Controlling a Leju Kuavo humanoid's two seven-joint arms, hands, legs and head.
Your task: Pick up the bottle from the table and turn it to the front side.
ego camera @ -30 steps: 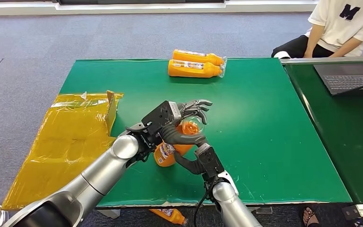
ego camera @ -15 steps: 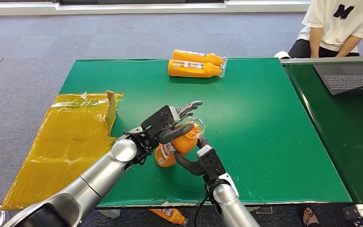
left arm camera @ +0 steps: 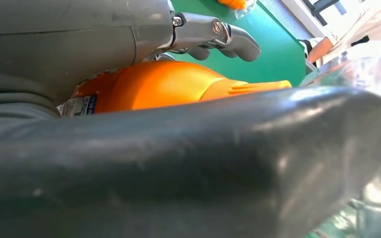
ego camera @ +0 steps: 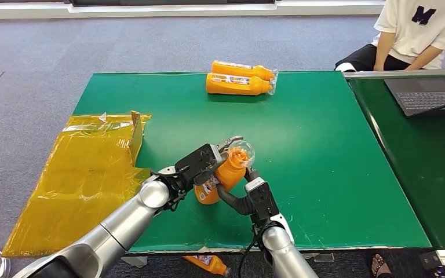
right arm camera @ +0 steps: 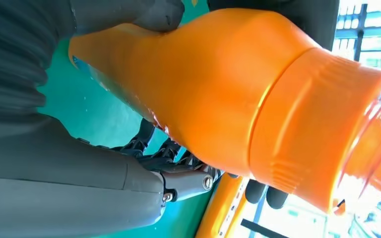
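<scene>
An orange bottle (ego camera: 223, 174) with a clear wrap over its cap is lifted just above the green table (ego camera: 324, 150) near the front edge, tilted with its neck up and away from me. My left hand (ego camera: 204, 164) reaches around its body from the left, fingers open behind the shoulder. From below and to the right, my right hand (ego camera: 250, 196) holds the middle, its thumb against the body. The left wrist view has the bottle (left arm camera: 168, 89) lying inside the left hand (left arm camera: 178, 163). Close up in the right wrist view, the bottle (right arm camera: 218, 89) lies against the right hand (right arm camera: 54, 163).
Two more orange bottles (ego camera: 240, 78) lie wrapped together at the table's far edge. A yellow plastic bag (ego camera: 87, 168) covers the left end. A laptop (ego camera: 429, 95) sits on the adjoining table at the right, a seated person (ego camera: 417, 29) behind it. Another bottle (ego camera: 208, 264) lies on the floor.
The left hand's fingers, spread above the bottle a second ago, have come down around it, still open. Bottle and right hand have barely moved.
</scene>
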